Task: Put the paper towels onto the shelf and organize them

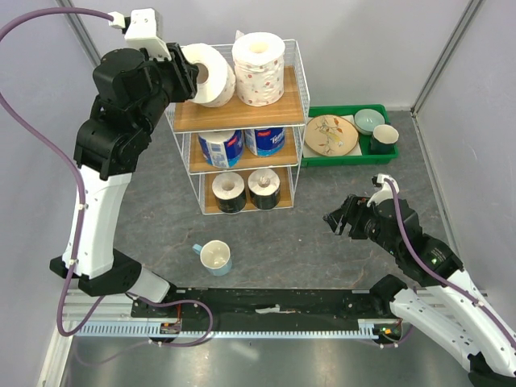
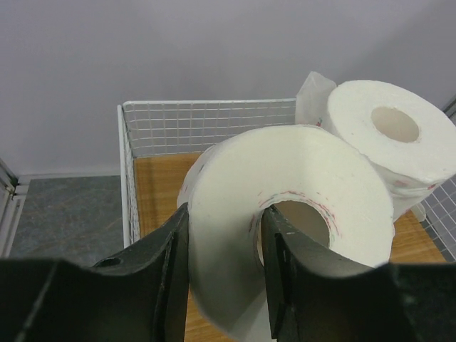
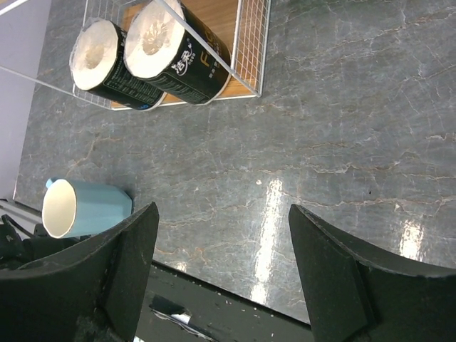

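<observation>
The shelf [image 1: 193, 119] stands at the back of the table. My left gripper [image 1: 189, 76] is shut on a large speckled paper towel roll [image 1: 211, 74] tilted over the left of the top board [image 2: 157, 185], one finger inside the core and one outside the wall of the roll [image 2: 299, 185]. A second large roll [image 1: 259, 68] stands upright beside it. Two blue-wrapped rolls [image 1: 222, 147] sit on the middle tier, and two dark-wrapped rolls [image 1: 228, 192] on the bottom tier. My right gripper [image 1: 343, 219] hangs open above bare table, holding nothing.
A pale cup with a blue handle [image 1: 216, 256] stands on the table in front of the shelf, also in the right wrist view [image 3: 85, 208]. A green tray [image 1: 352, 157] with a plate and bowls sits right of the shelf. Grey walls close in behind.
</observation>
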Robot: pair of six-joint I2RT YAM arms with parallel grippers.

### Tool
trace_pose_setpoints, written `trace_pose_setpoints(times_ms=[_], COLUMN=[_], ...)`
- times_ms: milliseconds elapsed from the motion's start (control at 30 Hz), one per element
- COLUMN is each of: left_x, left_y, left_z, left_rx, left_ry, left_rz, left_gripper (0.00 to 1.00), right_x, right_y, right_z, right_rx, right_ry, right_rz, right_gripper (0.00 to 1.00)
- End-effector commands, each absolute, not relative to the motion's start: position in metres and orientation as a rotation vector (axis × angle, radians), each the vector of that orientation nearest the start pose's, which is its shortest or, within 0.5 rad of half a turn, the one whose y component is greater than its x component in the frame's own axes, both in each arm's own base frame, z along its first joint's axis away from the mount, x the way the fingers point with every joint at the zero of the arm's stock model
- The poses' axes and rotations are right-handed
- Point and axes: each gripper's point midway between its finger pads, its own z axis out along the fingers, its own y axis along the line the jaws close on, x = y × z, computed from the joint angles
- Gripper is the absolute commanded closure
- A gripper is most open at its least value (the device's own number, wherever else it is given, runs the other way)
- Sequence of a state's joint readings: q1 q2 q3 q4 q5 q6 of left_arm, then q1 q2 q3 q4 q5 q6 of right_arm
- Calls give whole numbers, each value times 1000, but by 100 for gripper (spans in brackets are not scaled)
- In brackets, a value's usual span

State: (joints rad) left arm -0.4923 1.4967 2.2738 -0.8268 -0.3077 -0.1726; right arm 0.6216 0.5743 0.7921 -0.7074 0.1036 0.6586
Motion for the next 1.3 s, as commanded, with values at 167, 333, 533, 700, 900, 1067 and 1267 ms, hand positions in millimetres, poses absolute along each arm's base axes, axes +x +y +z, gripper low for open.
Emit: trace_pose_setpoints(times_ms=[167, 333, 533, 700, 900, 1067, 1267], left_x=[328, 324, 322, 324, 331, 339, 350], left_y=[-135, -132, -130, -131, -135, -143, -149], left_z=[570, 572, 570, 567, 560, 550, 539], left_rx=[13, 13, 18, 15, 23, 36, 43], left_ry=[1547, 1544, 1551, 1562, 1582, 1603, 1629], left_rz=[-376, -374, -368, -370, -367, -382, -380], left_gripper=[55, 55, 51, 47, 35, 29, 28], right_x=[188, 188, 188, 188, 187, 186, 185], right_y=[141, 142, 143, 144, 143, 141, 140], right_z=[219, 216, 214, 214, 213, 213, 215], right_rx=[116, 117, 118, 119, 119, 123, 119], right_ry=[2122, 2127, 2131, 2134, 2132, 2134, 2130], right_rz=[663, 670, 670, 676, 677, 671, 662], right_gripper=[18, 18, 18, 18, 18, 18, 18])
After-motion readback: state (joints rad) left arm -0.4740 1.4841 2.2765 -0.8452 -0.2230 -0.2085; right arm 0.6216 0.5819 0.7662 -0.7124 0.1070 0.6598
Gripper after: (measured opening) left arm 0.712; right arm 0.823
